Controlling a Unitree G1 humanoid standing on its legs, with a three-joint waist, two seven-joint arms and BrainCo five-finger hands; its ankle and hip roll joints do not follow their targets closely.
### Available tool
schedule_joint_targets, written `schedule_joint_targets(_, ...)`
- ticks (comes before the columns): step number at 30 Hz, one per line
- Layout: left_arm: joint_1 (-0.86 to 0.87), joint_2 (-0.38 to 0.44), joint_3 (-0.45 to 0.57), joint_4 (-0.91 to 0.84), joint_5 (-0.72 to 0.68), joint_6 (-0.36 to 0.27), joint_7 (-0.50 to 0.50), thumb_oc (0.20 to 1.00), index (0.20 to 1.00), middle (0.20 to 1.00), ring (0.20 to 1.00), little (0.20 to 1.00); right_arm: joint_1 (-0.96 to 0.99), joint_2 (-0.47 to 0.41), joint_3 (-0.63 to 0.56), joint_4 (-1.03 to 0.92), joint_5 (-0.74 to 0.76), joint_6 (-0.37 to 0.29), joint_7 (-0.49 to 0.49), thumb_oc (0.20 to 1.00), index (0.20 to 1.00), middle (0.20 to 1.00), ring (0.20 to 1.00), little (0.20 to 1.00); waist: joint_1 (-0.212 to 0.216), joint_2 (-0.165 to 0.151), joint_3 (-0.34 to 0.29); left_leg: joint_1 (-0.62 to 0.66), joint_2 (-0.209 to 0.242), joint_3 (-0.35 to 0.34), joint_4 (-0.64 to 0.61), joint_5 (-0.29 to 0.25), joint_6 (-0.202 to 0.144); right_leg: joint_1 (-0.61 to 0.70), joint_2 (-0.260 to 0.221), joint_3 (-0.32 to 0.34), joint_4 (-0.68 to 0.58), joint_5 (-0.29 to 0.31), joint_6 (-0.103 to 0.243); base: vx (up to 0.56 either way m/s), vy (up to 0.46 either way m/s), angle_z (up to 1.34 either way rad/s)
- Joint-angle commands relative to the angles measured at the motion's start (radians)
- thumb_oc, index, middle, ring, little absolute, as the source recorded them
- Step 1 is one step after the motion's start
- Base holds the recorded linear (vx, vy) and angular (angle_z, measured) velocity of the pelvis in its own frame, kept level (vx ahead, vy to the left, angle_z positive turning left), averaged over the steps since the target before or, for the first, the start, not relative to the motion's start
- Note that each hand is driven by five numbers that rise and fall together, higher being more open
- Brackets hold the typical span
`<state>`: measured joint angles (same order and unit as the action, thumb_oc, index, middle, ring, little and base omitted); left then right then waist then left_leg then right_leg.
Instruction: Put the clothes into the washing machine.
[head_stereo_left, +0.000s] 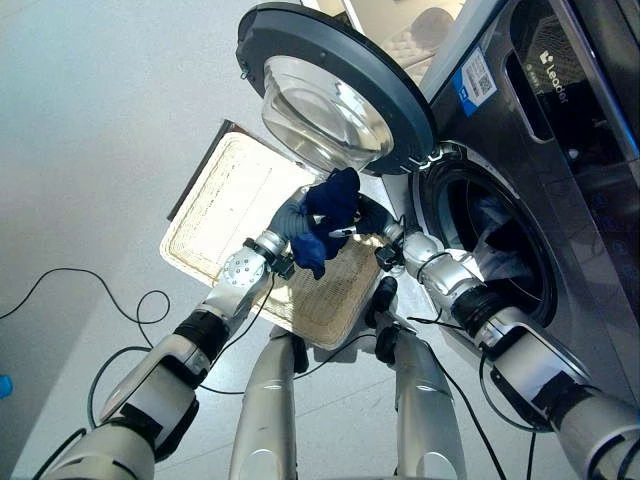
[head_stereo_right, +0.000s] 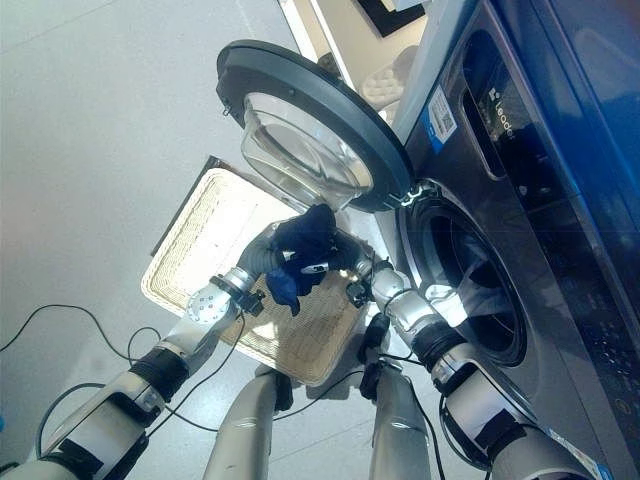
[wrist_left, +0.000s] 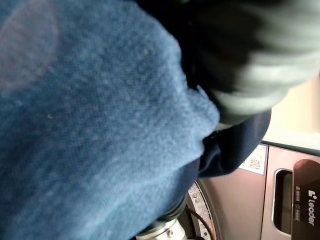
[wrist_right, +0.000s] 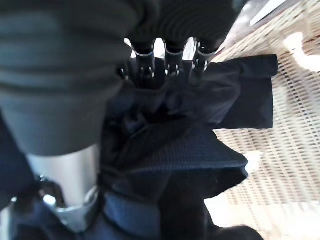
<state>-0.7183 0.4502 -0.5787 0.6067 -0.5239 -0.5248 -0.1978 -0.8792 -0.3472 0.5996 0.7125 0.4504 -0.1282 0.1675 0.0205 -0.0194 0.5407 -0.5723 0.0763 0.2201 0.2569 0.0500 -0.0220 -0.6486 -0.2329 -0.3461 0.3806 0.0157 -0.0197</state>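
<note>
A dark blue garment (head_stereo_left: 330, 215) hangs bunched between my two hands above the wicker basket (head_stereo_left: 225, 215), just left of the washing machine's open drum (head_stereo_left: 470, 215). My right hand (head_stereo_left: 378, 222) reaches in from the drum side, and its fingers (wrist_right: 170, 55) are spread open at the dark cloth (wrist_right: 170, 145). My left hand (head_stereo_left: 288, 218) comes up from the basket side under the garment, and blue cloth (wrist_left: 90, 125) covers it in the left wrist view. Some light-coloured clothing (head_stereo_left: 497, 262) lies inside the drum.
The round washer door (head_stereo_left: 330, 85) stands swung open above the hands, with its glass bowl towards them. The machine's dark front panel (head_stereo_left: 560, 150) fills the right side. The basket sits on a pale floor (head_stereo_left: 100, 120) to the left.
</note>
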Motion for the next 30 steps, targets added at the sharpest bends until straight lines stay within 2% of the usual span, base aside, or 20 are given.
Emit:
schedule_joint_targets(1,-0.028,-0.065,-0.089,-0.185,0.066,-0.077,-0.074,0.200,0.200,0.200,0.200,0.200,-0.064,0.010,-0.007,-0.027,0.117,0.007,0.076,1.000,1.000,1.000,1.000,1.000,0.025,0.068,-0.021,-0.042,-0.012,0.022,0.083,-0.055,-0.060,0.007,-0.004,0.013,-0.015,0.025,0.129,0.00,0.000,0.00)
schedule_joint_targets(8,-0.053,-0.067,-0.122,-0.205,0.035,-0.068,-0.102,0.200,0.200,0.200,0.200,0.200,-0.061,0.028,0.010,-0.019,0.137,0.019,0.142,1.000,1.000,1.000,1.000,1.000,0.023,0.066,-0.021,-0.043,-0.012,0.021,0.081,-0.053,-0.061,0.009,-0.004,0.013,-0.021,0.027,0.129,0.00,0.000,0.00)
schedule_joint_targets(9,-0.058,-0.070,-0.130,-0.212,0.031,-0.063,-0.106,0.200,0.200,0.200,0.200,0.200,-0.061,0.031,0.016,-0.022,0.146,0.010,0.138,0.213,0.213,0.213,0.213,0.213,0.023,0.065,-0.021,-0.041,-0.011,0.022,0.079,-0.052,-0.061,0.011,-0.004,0.011,-0.022,0.027,0.129,0.00,0.000,0.00)
schedule_joint_targets(12,-0.066,-0.074,-0.138,-0.211,0.026,-0.062,-0.108,0.200,0.200,0.200,0.200,0.200,-0.063,0.036,0.016,-0.022,0.160,0.007,0.135,0.200,0.200,0.200,0.200,0.200,0.022,0.064,-0.021,-0.040,-0.010,0.022,0.077,-0.052,-0.062,0.011,-0.003,0.011,-0.022,0.027,0.129,0.00,0.000,0.00)
schedule_joint_targets(24,-0.078,-0.096,-0.148,-0.220,0.020,-0.055,-0.086,0.200,0.200,0.200,0.200,0.200,-0.077,0.069,-0.012,0.008,0.187,-0.020,0.025,0.200,0.200,0.200,0.200,0.200,0.019,0.066,-0.021,-0.041,-0.008,0.025,0.076,-0.050,-0.062,0.009,-0.002,0.011,-0.019,0.029,0.128,0.00,0.000,0.00)
schedule_joint_targets(29,-0.085,-0.102,-0.148,-0.219,0.023,-0.040,-0.090,0.200,0.200,0.200,0.200,0.200,-0.074,0.081,-0.051,0.041,0.249,-0.053,-0.007,0.200,0.200,0.200,0.200,0.200,0.015,0.069,-0.021,-0.037,-0.006,0.029,0.073,-0.052,-0.062,0.011,-0.001,0.014,-0.022,0.028,0.129,0.00,0.000,0.00)
schedule_joint_targets(30,-0.087,-0.103,-0.149,-0.217,0.025,-0.033,-0.088,0.291,0.291,0.291,0.291,0.291,-0.073,0.083,-0.059,0.046,0.268,-0.066,-0.012,0.200,0.200,0.200,0.200,0.200,0.015,0.069,-0.021,-0.035,-0.005,0.030,0.072,-0.052,-0.062,0.011,0.000,0.014,-0.021,0.028,0.130,0.00,0.000,0.00)
